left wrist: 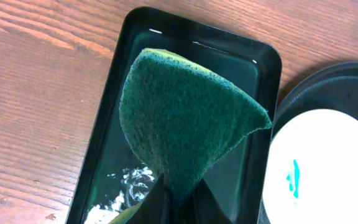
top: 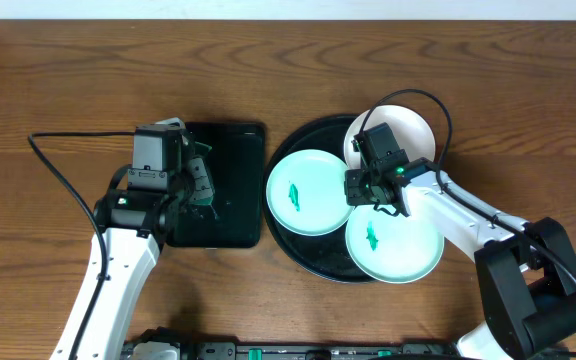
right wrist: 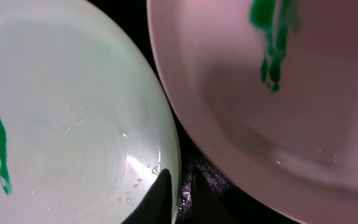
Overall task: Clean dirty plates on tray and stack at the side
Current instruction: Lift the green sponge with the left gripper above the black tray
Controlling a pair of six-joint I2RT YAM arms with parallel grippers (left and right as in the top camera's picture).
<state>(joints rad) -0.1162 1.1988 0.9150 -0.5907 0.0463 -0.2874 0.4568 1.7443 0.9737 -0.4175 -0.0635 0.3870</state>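
Observation:
Three pale plates lie on the round black tray: one at the left, one at the front right, one at the back, partly under my right arm. The left and front plates show green smears. My right gripper sits where the plates meet. In the right wrist view it is shut on the rim of the left plate, one finger over it and one outside, with the back plate beside it. My left gripper is shut on a green sponge.
The sponge hangs over a rectangular black tray left of the round tray, with white foam on its bottom. Bare wooden table surrounds both trays. A black cable runs to the left arm.

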